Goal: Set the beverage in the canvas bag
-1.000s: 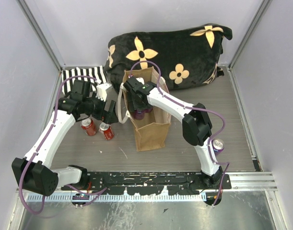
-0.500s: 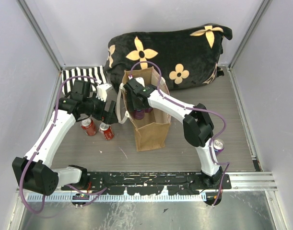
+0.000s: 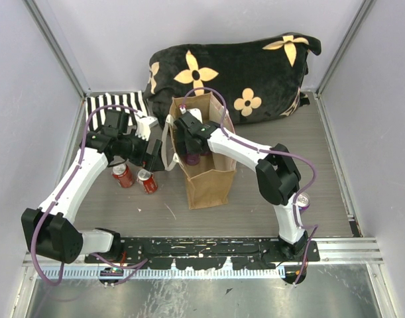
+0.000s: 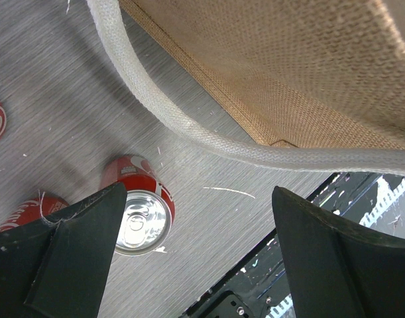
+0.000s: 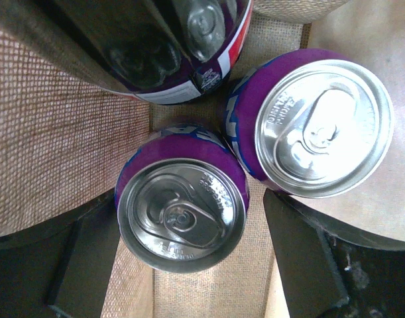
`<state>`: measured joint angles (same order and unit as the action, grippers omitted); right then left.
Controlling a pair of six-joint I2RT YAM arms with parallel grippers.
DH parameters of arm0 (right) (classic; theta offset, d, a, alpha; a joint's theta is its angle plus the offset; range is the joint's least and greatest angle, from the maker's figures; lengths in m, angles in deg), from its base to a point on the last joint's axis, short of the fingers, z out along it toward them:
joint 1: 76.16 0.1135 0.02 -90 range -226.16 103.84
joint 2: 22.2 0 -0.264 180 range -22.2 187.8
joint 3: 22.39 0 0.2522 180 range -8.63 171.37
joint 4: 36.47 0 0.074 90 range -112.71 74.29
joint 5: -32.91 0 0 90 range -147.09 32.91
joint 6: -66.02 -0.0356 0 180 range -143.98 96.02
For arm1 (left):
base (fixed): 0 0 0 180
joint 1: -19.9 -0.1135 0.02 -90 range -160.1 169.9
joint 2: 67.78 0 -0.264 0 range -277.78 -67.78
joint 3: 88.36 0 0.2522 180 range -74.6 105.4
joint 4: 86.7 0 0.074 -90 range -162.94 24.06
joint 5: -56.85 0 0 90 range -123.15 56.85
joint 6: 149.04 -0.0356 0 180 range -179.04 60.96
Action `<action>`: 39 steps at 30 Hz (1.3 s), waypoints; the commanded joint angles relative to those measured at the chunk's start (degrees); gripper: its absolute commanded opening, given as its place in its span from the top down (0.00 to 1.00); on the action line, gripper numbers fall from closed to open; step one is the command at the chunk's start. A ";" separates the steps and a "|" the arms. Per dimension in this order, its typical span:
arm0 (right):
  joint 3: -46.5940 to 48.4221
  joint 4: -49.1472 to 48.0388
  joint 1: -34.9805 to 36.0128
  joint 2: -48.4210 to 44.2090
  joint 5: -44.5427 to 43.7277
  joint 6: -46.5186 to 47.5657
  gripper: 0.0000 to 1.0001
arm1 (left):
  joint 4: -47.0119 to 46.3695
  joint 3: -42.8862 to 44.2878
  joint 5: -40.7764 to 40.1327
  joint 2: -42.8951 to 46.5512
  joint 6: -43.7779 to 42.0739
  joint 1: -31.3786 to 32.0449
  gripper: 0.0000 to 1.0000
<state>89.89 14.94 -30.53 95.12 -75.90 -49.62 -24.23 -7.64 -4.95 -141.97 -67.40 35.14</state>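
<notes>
Beverage, purple soda can [image 5: 182, 222]: upright on the floor of the canvas bag [image 3: 209, 182], close beside a second purple can [image 5: 321, 126] and a third can [image 5: 202, 33] partly in shadow. It is judged smooth, rigid if full and moderately heavy, best taken across the side wall below the rim. Right pincer [image 5: 192, 228]: spread open astride that can, not clamping it; left pincer [image 4: 199, 218]: spread open and empty above a red cola can [image 4: 141, 222] on the bench [image 4: 69, 99], beside the bag's cream strap [image 4: 189, 136].

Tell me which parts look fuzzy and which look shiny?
Left wrist: the tool's fingers are dark and fuzzy, close to the lens; the red can has a gleaming lid. Right wrist: the purple cans glint brightly on top. Top external: even light, sharp.
</notes>
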 commanded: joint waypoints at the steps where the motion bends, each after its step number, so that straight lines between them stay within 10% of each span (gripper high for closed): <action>1: -0.58 -6.08 0.08 -6.57 -1.84 1.41 0.10 | -1.17 1.32 1.13 -0.41 -0.61 -0.17 0.02; 25: 5.98 -5.35 1.31 -16.66 -13.53 4.20 0.10 | -1.15 2.16 1.94 0.67 -1.90 -0.16 0.02; 39: 7.15 26.95 -16.87 -29.67 -15.24 -8.27 0.09 | -0.62 3.38 5.15 4.04 -3.50 0.05 0.02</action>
<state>101.13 27.55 -40.87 68.71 -93.45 -50.72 -24.21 -6.48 -1.69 -139.17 -69.74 35.16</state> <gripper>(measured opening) 0.909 0.979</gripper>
